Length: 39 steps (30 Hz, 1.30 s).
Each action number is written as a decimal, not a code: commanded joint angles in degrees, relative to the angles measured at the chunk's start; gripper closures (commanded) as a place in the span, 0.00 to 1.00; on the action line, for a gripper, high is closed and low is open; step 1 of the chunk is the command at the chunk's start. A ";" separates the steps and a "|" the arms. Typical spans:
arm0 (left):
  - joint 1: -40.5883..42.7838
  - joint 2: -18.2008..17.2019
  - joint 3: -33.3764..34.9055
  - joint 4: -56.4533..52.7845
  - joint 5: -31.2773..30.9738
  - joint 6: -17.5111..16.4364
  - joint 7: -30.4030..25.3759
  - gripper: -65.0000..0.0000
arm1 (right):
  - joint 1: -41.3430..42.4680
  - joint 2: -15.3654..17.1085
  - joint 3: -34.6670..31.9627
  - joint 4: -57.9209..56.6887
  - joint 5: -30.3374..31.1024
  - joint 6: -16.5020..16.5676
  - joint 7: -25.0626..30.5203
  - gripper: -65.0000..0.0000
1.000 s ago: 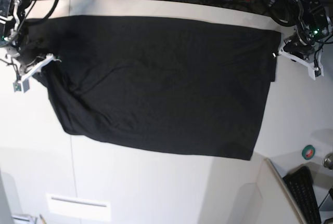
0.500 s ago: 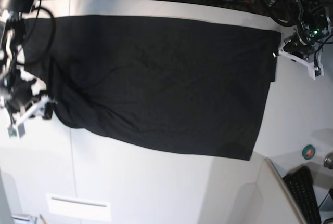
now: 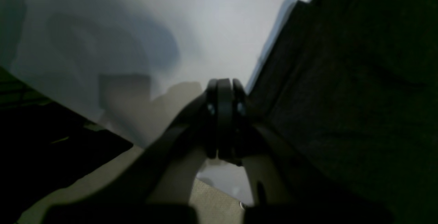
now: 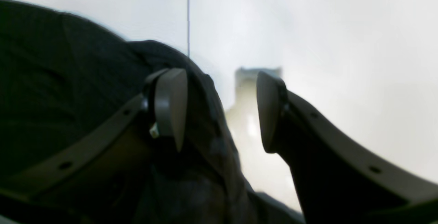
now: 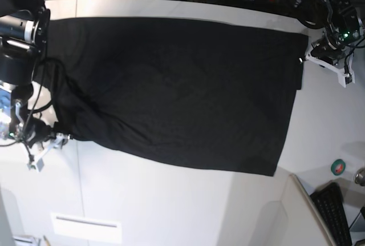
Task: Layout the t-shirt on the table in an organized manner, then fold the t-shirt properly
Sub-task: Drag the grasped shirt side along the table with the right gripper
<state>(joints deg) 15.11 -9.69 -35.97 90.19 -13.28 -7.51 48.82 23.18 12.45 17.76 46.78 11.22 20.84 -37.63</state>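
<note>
Honestly, the t-shirt [image 5: 177, 89] lay spread, plain black side up, across the table's [image 5: 171, 206] far half, one lower corner bunched. The right gripper [image 4: 222, 111] stood wide, gripping nothing, by that bunched corner; the left gripper [image 5: 303, 59] was pinched tight at the opposite edge. A careless grab there could drag the cloth crooked.

Both wrist views blurred; t-shirt [image 5: 177, 86] print not visible; keyboard [image 5: 335, 214] cut off at near right edge.
</note>
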 commanded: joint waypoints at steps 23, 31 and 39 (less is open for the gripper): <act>-0.04 -0.90 -0.30 0.84 0.22 0.08 -0.95 1.00 | 1.66 1.22 0.31 -4.63 0.25 0.13 5.49 1.00; -0.39 -0.90 0.05 0.84 0.31 0.08 -0.95 1.00 | -1.25 0.87 0.75 9.26 0.42 0.21 0.40 1.00; -0.39 -0.90 0.05 0.84 0.31 0.08 -0.95 1.00 | -3.00 0.70 0.83 17.87 0.51 0.13 -0.22 1.00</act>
<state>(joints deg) 15.07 -9.74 -35.57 90.19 -13.26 -7.51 48.82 18.26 12.29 18.41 63.33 11.29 20.86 -39.24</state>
